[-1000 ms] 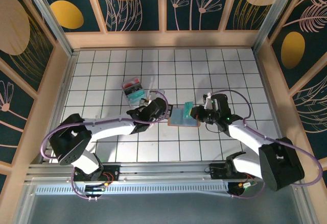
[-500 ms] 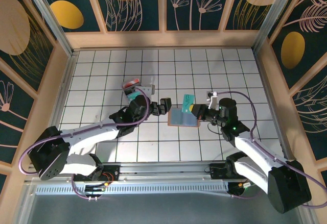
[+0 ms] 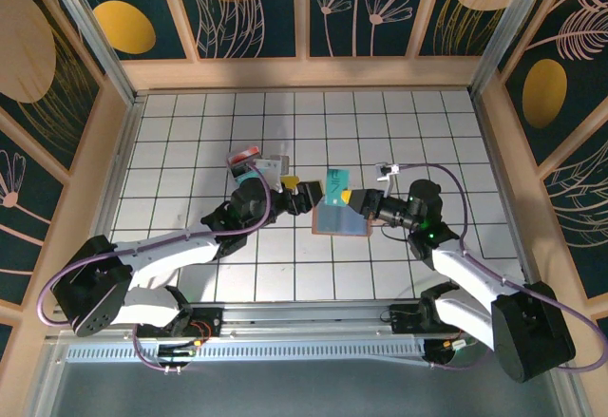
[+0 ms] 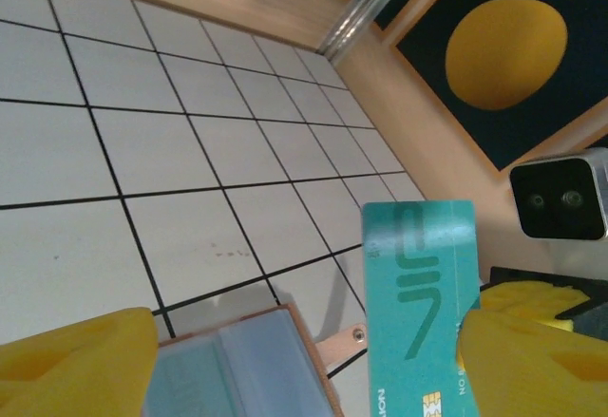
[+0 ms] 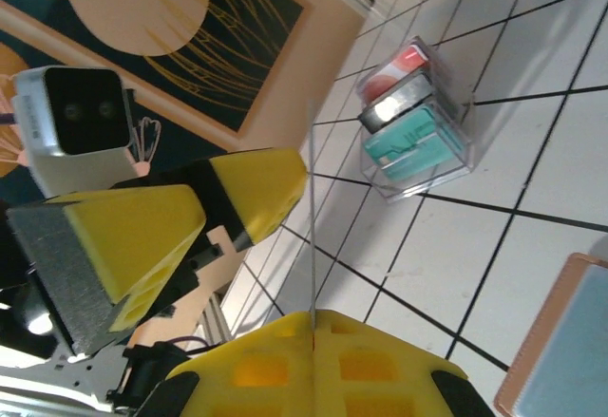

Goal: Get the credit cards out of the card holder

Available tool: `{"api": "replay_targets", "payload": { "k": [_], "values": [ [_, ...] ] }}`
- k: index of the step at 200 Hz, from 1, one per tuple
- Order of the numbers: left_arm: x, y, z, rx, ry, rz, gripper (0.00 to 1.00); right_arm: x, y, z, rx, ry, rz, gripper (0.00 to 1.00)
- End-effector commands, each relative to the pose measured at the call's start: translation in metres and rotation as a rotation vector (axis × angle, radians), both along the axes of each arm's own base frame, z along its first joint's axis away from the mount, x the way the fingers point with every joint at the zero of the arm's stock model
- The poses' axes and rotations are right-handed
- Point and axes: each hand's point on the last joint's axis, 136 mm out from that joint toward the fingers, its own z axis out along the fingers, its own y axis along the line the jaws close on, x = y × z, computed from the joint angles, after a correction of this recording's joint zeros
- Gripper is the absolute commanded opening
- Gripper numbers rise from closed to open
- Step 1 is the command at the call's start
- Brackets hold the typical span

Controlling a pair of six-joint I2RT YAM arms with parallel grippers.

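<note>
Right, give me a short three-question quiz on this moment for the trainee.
1. True or false: the teal card lies tucked flat inside the card holder.
2. What grips the teal card? A) the left gripper B) the right gripper C) nothing
3. Fill in: the left gripper's jaws stand ____, both short of the card.

Key: 1 false; 2 B; 3 open.

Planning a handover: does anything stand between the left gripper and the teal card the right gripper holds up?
Nothing visible does. The open left gripper faces the teal card directly, one finger beside its edge. The card holder lies below, the clear box off to the side.
</note>
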Motion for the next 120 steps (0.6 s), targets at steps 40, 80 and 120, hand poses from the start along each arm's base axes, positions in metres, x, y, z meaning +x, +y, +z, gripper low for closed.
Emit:
{"api": "replay_targets", "payload": {
  "k": [40, 80, 120],
  "values": [
    [-0.014, -0.022, 0.034, -0.189, -0.061, -0.161, 0.69, -0.013, 0.005, 0.038, 0.111, -0.085, 0.078, 0.00],
    [-0.021, -0.032, 0.039, -0.222, -0.061, -0.230, 0.57, -0.016, 0.007, 0.047, 0.143, -0.105, 0.102, 0.00],
    [-0.028, -0.036, 0.045, -0.282, -0.067, -0.282, 0.39, -0.021, 0.013, 0.051, 0.155, -0.116, 0.140, 0.00]
  ]
}}
